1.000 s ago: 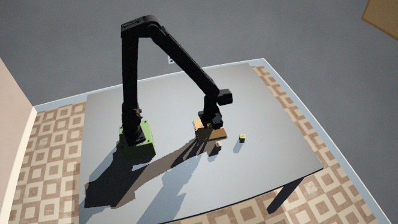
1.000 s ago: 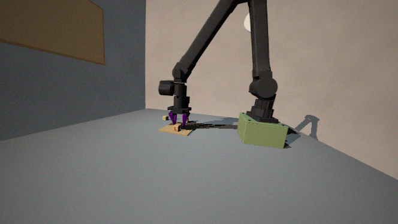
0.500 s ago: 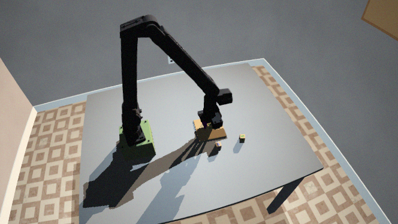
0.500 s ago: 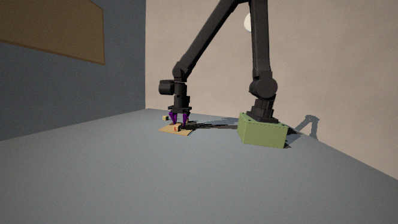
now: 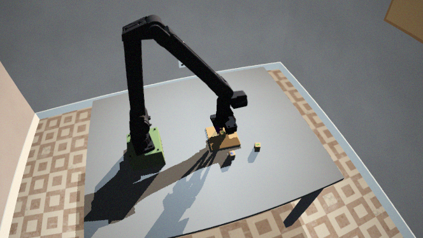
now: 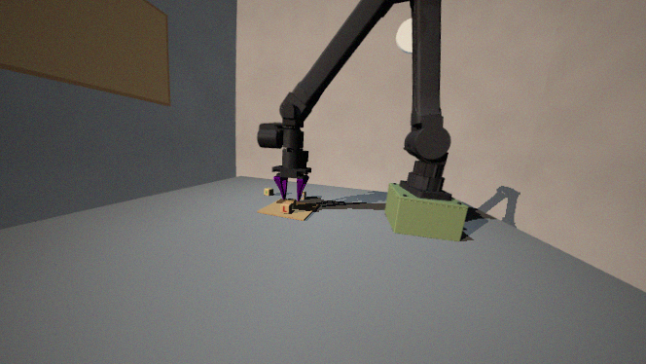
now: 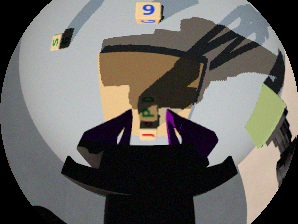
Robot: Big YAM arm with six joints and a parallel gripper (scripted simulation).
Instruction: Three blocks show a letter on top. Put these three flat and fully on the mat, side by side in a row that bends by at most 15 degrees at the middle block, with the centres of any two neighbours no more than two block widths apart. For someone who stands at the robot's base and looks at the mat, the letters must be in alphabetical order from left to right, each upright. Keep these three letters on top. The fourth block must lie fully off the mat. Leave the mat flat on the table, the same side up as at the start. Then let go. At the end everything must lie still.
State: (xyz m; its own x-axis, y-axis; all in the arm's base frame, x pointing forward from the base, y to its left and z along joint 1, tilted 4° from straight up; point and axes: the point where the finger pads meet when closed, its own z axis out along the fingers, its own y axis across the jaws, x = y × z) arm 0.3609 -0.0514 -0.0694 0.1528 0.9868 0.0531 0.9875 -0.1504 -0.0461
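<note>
Block S (image 5: 257, 146) (image 6: 268, 192) (image 7: 56, 42) reads sideways in the wrist view.

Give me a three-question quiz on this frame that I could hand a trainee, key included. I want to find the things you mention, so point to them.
1. True or false: the block with a blue 9 on top (image 5: 232, 154) (image 6: 304, 196) (image 7: 148, 10) lies off the mat (image 5: 234, 143) (image 6: 299, 215) (image 7: 115, 75).
2. What colour is the S on the other block lying off the mat (image 5: 257, 146) (image 6: 269, 192) (image 7: 56, 42)?
(a) red
(b) green
(c) blue
3. Fill in: the fingers of the end effector (image 5: 222, 130) (image 6: 291, 200) (image 7: 149, 112) are ____ in colour.

Key: 1 true; 2 b; 3 purple.
</note>
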